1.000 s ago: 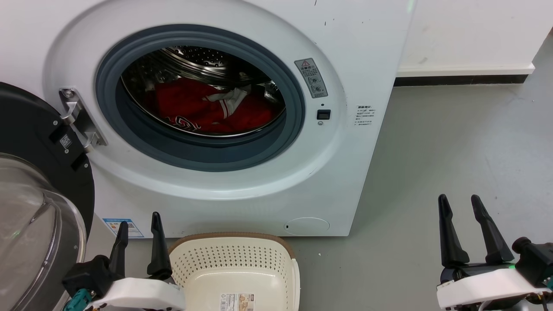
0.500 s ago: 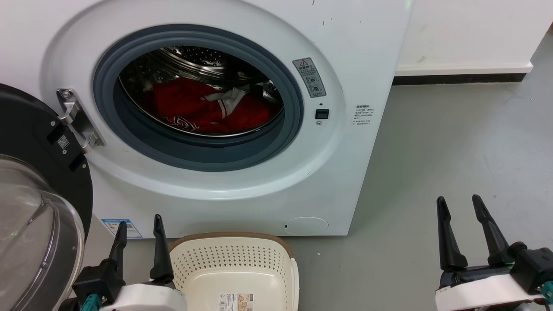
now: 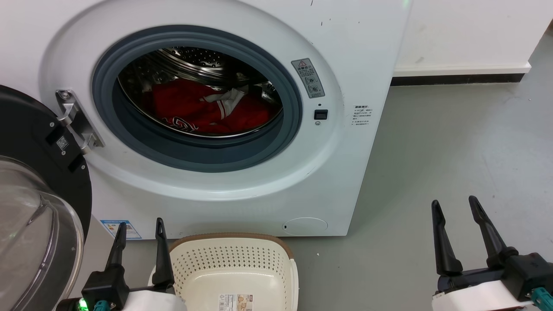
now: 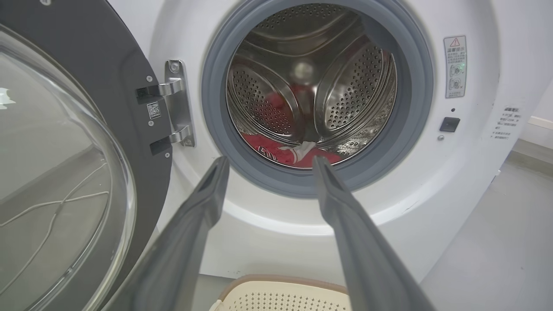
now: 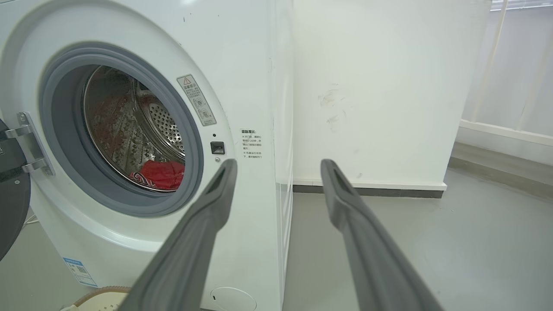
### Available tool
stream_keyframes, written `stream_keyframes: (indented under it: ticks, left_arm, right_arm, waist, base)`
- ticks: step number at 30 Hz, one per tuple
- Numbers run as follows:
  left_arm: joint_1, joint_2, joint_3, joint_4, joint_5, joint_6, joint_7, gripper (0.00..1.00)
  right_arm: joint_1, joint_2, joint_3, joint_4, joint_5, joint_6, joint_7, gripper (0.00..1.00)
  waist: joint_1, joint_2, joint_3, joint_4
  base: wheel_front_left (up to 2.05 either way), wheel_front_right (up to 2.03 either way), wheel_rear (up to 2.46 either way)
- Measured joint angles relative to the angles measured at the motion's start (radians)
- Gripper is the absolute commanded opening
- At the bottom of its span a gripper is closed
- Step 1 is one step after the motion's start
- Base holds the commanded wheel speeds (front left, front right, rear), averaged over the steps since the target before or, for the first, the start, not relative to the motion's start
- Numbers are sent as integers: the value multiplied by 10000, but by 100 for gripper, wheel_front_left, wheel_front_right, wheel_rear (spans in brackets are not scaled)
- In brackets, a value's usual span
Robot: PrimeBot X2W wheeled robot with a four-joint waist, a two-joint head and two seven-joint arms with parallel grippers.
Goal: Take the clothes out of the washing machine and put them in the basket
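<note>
Lying deep in the washing machine point(image 3: 337, 181) at upper centre, the clothes point(image 3: 190, 108) may snag on its grey ring point(image 3: 207, 156) when dragged out; left pincer point(image 3: 141, 222) and right pincer point(image 3: 452, 200) stand apart, empty.

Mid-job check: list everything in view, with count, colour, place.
large white front-loading washing machine: one, white, centre.
round black-rimmed glass door: one, black and clear, open at left.
soft red fabric clothes: heap, count unclear, red with white trim, inside steel drum.
small cream perforated plastic basket: one, cream, brown rim, before the machine, below its opening.
smooth grey floor: one, grey, right of machine.
plain white wall: one, white, behind at right.
left gripper: one, dark fingers apart, lower left beside basket.
right gripper: one, dark fingers apart, lower right.
</note>
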Motion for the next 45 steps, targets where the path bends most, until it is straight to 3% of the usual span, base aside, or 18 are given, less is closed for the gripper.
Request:
stream_keyframes:
  ticks: [14,33,39,45]
  left_arm:
    - [127,-35,69,-6,968,0,-234,100]
    - [185,-52,82,186,878,-59,-259,100]
    - [-357,-56,190,817,642,-382,-259,100]
    - [-2198,111,529,1837,715,-1003,-259,100]
  right_arm:
    - [168,-4,31,-56,-763,2,-261,100]
    - [182,-8,-42,17,-587,2,-263,100]
    - [144,-6,-2,-4,-573,2,-263,100]
    - [-440,-10,77,-171,-529,2,-263,100]
  waist:
    - [1,0,-22,-52]
    - [1,0,21,-65]
    - [0,0,238,-110]
    - [0,0,946,-258]
  base:
    - [0,0,0]
    - [0,0,0]
    - [0,0,0]
    - [0,0,0]
